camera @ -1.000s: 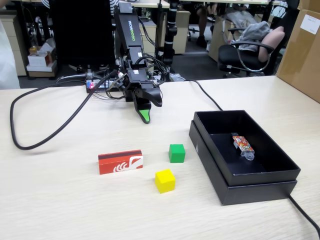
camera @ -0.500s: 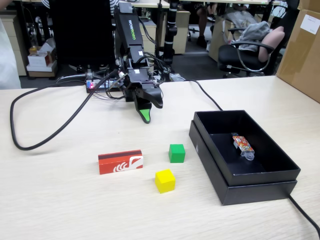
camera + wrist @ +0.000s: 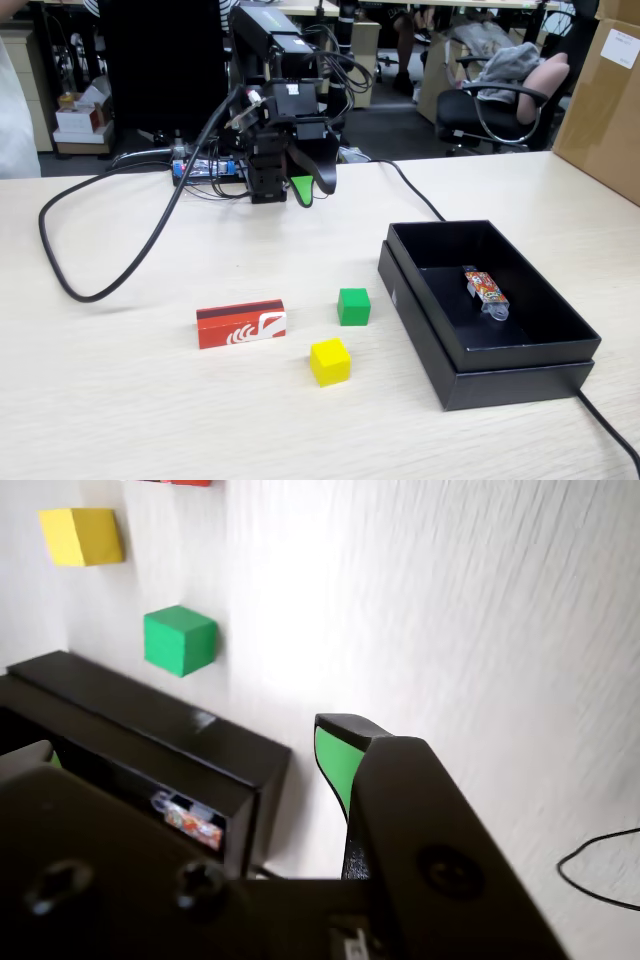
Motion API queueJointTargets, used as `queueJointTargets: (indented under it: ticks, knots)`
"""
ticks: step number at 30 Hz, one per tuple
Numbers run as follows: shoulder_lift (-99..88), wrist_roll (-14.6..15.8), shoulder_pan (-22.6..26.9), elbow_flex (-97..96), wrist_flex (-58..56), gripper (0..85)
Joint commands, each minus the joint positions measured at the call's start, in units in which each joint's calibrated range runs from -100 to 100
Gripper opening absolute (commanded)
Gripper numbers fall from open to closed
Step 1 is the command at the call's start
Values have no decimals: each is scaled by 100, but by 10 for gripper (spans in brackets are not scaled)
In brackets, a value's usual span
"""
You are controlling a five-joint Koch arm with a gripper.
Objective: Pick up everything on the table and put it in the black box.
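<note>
A green cube [image 3: 353,306], a yellow cube [image 3: 330,361] and a red block with white swirls [image 3: 241,323] lie on the pale wood table [image 3: 120,400], left of the black box [image 3: 430,335]. My gripper [image 3: 303,189] hangs low at the back by the arm's base, well away from all three, open and empty. In the wrist view the gripper [image 3: 190,750] has its jaws wide apart, with one green-padded fingertip [image 3: 336,760] on the right. That view also shows the green cube [image 3: 180,640], the yellow cube [image 3: 82,536], a sliver of the red block [image 3: 180,482] and the box [image 3: 130,715].
A small patterned tube [image 3: 485,290] lies inside the box and also shows in the wrist view [image 3: 188,818]. A thick black cable [image 3: 90,290] loops over the table's left side; another cable [image 3: 610,430] runs off front right. A brown carton [image 3: 605,100] stands back right.
</note>
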Motion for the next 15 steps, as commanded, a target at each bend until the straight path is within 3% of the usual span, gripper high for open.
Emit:
queueJointTargets:
  ticks: [1,15]
  knots:
    - [888,88,24,1315,-572,484]
    - [4927,342,-5,4325,-1427,485]
